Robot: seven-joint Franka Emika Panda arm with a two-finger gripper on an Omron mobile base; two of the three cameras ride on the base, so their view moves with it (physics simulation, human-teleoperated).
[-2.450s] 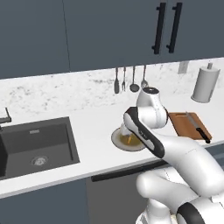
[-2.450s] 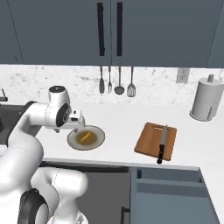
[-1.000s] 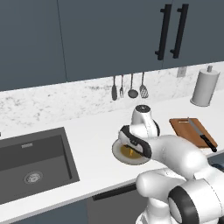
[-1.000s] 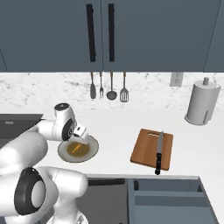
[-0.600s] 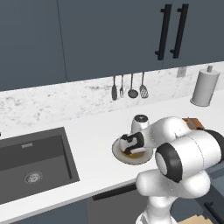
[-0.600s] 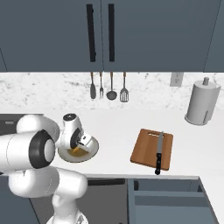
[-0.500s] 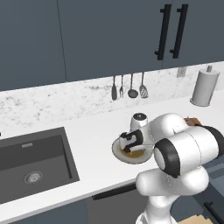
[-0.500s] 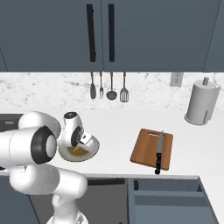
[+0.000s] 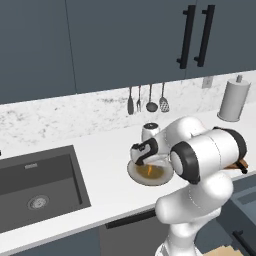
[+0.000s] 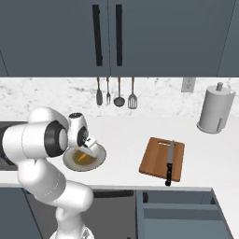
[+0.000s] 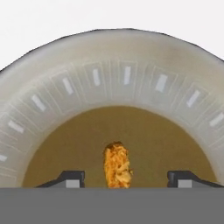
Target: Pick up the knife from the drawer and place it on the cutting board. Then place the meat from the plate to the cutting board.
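Note:
The round plate with its pale rim and brownish-yellow centre lies on the white counter, in front of me. On its centre is the meat, a small orange-brown sliver. My gripper hangs low over the plate, open, one finger on each side of the meat with gaps showing. To the right, the knife rests on the reddish-brown cutting board. Below the counter, the drawer stands pulled out.
A dark sink is set into the counter at the left. A paper-towel roll stands at the back right. Utensils hang on the marble backsplash. Tall cupboard doors with black handles are overhead.
The hand has come down over the plate and its fingers are still open on either side of the meat. Before that, the base views shifted sideways.

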